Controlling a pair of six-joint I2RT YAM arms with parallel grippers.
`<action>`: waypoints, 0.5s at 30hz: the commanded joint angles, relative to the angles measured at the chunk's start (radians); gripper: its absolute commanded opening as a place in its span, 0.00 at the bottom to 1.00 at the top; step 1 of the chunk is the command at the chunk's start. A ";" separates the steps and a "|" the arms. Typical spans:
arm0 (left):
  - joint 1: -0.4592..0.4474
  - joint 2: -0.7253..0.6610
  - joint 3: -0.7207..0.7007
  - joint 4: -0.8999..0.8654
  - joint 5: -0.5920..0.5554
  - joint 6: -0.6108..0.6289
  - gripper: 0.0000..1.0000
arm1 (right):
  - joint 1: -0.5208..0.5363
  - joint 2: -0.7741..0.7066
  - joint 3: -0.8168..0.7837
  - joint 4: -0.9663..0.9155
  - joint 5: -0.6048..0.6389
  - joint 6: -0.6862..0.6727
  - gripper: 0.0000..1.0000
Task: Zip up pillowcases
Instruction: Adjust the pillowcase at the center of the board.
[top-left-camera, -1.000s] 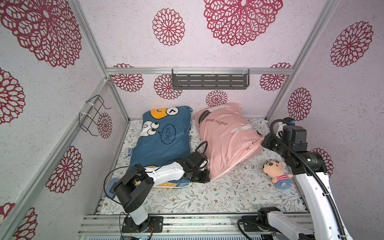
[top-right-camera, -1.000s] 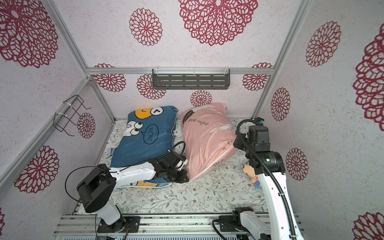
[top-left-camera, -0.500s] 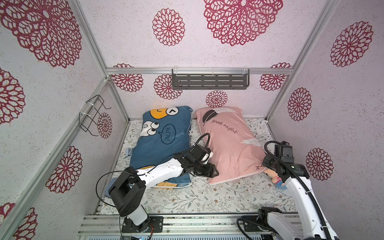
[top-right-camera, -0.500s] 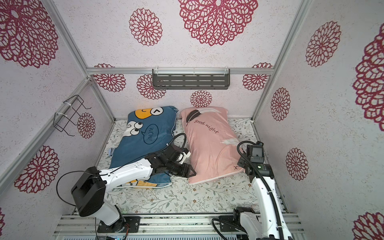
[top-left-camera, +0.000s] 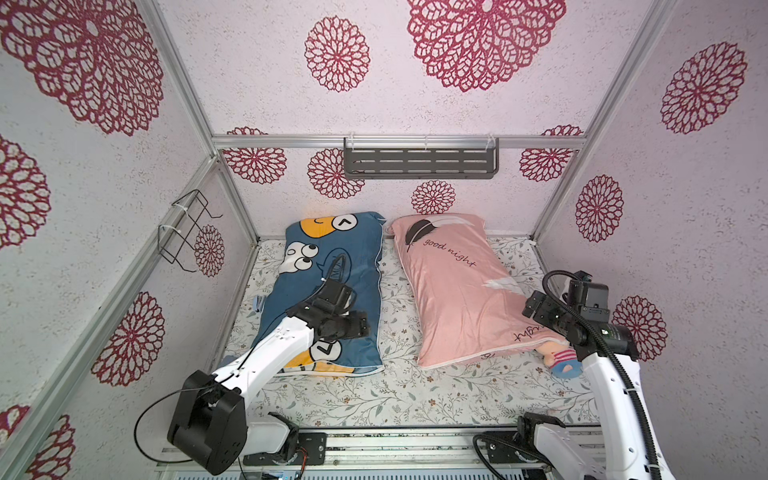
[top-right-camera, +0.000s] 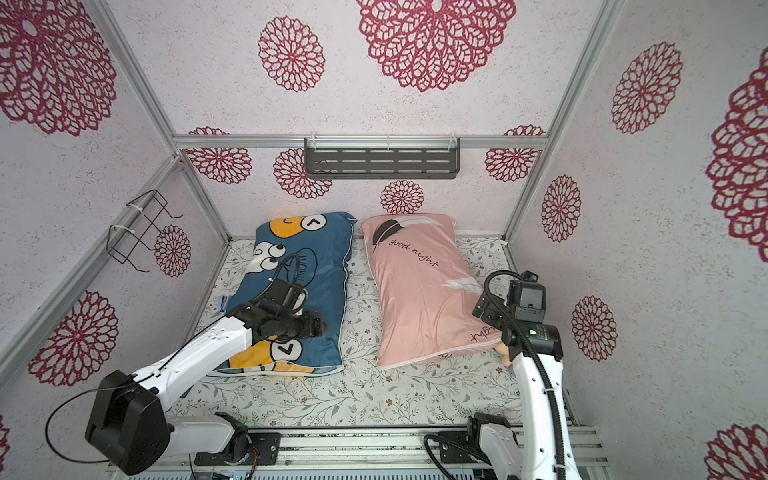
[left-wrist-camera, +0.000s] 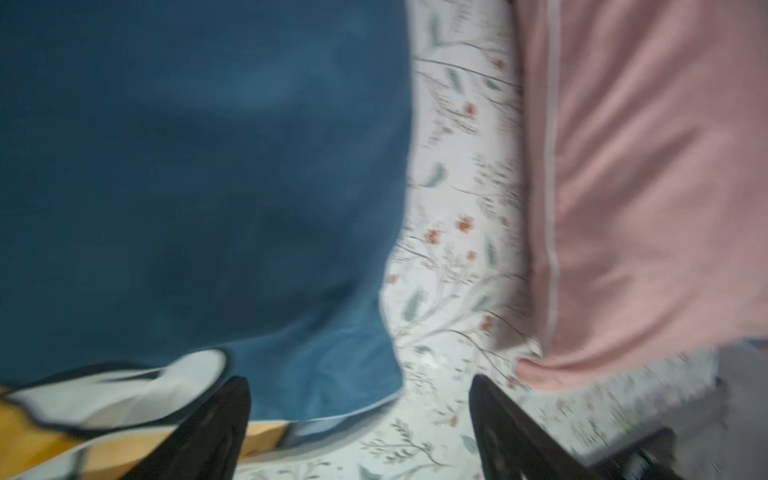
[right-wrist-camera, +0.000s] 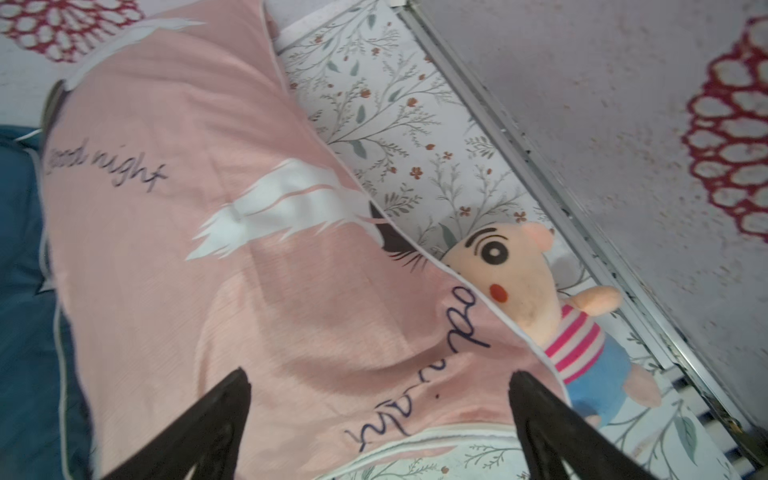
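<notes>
Left gripper (left-wrist-camera: 358, 380), change: a second ago it is clenched at the pink case's near corner; now it hangs over the near half of the blue pillowcase (top-left-camera: 357, 266), fingers spread wide, nothing between them.
Pink pillowcase (top-left-camera: 457, 299), change: a second ago it is hoisted and skewed; now it lies flat.
Right gripper (right-wrist-camera: 379, 374), change: a second ago it is up high and clenched; now it is low over the pink case's near right corner, fingers released and wide apart, gripping nothing.
Doll (top-left-camera: 561, 361), change: in full view before; now its head is partly tucked under the pink corner.
Blue pillowcase, place: on the floral sheet (top-left-camera: 395, 395), below and left of the grey shelf (top-left-camera: 419, 162), its far end toward the shelf.
Blue pillowcase, look: stuffed, smooth, with pale piping, yellow and white cartoon faces and a speech bubble half hidden by the left arm's cable.
Pink pillowcase, place: below the shelf's right half, close beside the blue one with a strip of sheet between.
Pink pillowcase, look: plump and softly creased, with a dark feather and "good night" at the shelf end, a white feather mid-way and script at the near end.
Zips: cannot make them out.
</notes>
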 joint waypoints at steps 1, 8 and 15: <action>0.101 -0.099 -0.029 -0.123 -0.326 0.002 0.94 | 0.091 -0.025 0.031 -0.070 -0.179 -0.040 0.99; 0.479 -0.114 -0.087 0.124 -0.396 0.045 0.98 | 0.413 0.037 -0.122 0.041 -0.223 0.029 0.96; 0.575 0.163 -0.072 0.294 -0.262 0.034 0.98 | 0.478 0.086 -0.212 0.182 -0.255 0.091 0.88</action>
